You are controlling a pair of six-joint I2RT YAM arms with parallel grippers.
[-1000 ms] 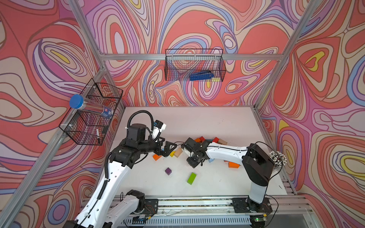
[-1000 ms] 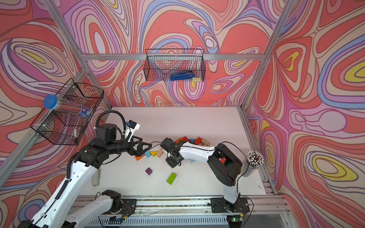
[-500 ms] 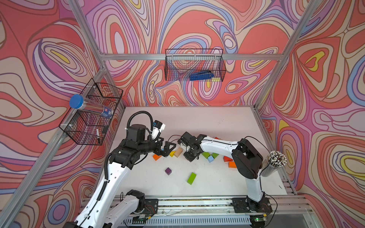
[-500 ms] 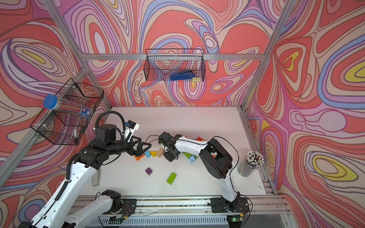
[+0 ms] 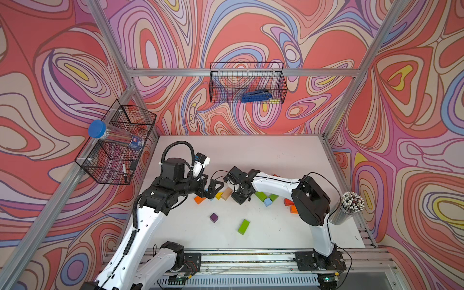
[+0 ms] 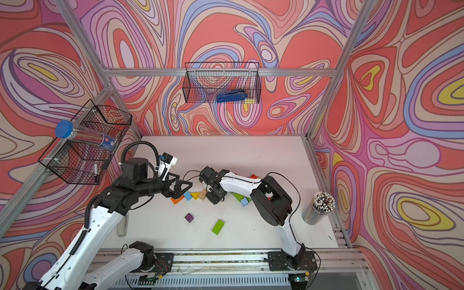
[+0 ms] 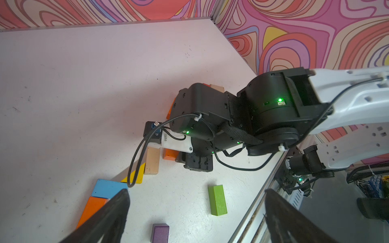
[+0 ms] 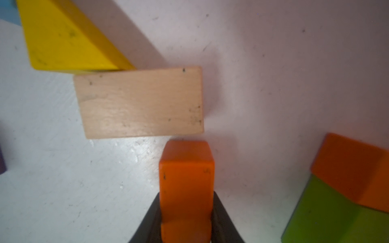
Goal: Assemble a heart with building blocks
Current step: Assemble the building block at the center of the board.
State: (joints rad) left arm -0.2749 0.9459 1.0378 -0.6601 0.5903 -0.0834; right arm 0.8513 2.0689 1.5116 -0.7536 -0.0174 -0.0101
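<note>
Blocks [image 5: 226, 193] lie in a loose row across the middle of the table [image 5: 251, 155]. Before the row lie a cube [image 5: 213, 217] and, right of it, a brick [image 5: 243, 226]. A held block [image 8: 186, 178] is just beside a plank [image 8: 139, 103] in the row. A pencil cup [image 5: 337, 218] stands at the right edge.

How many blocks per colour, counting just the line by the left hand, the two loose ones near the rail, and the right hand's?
orange: 2, orange brick and orange block in the right hand
light blue: 1, light blue block
yellow: 1, yellow triangle
plain wood: 1, wood brick
purple: 1, purple cube
green: 1, green brick
total: 7
</note>
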